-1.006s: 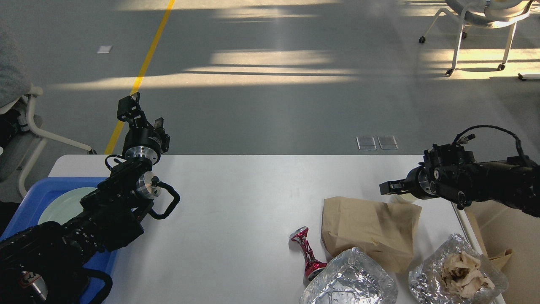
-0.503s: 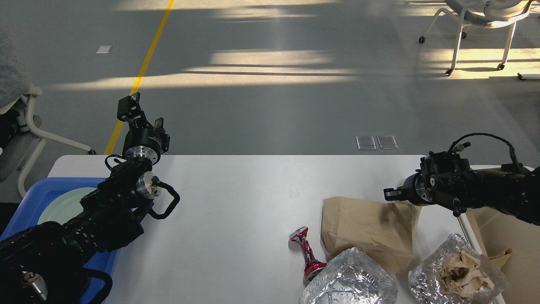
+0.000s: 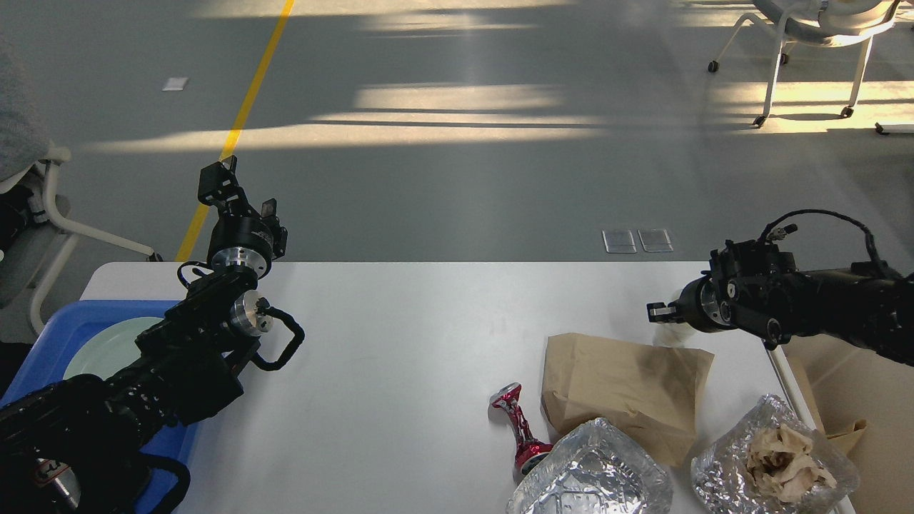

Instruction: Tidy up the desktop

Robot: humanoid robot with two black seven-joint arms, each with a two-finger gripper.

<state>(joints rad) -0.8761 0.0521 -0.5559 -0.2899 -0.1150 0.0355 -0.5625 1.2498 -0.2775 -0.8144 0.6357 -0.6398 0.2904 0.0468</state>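
Note:
The white desktop (image 3: 428, 335) fills the lower half of the head view. On its right lie a brown paper bag (image 3: 621, 385), a crushed red can (image 3: 521, 428), an empty foil container (image 3: 593, 475) and a second foil container (image 3: 775, 457) holding crumpled paper. My right gripper (image 3: 658, 312) hovers just above the bag's far right corner, over a small pale object (image 3: 670, 333) that is partly hidden. It is seen end-on, so its fingers cannot be told apart. My left gripper (image 3: 243, 191) is raised past the desktop's far left edge, open and holding nothing.
A blue tray (image 3: 39, 343) with a pale green plate (image 3: 107, 346) sits at the left edge under my left arm. A bin lined with brown paper (image 3: 850, 385) stands off the right edge. Chairs stand far left and far right on the floor.
My right gripper dipped toward the bag's far corner, then rose again and edged slightly left. The left arm has not moved.

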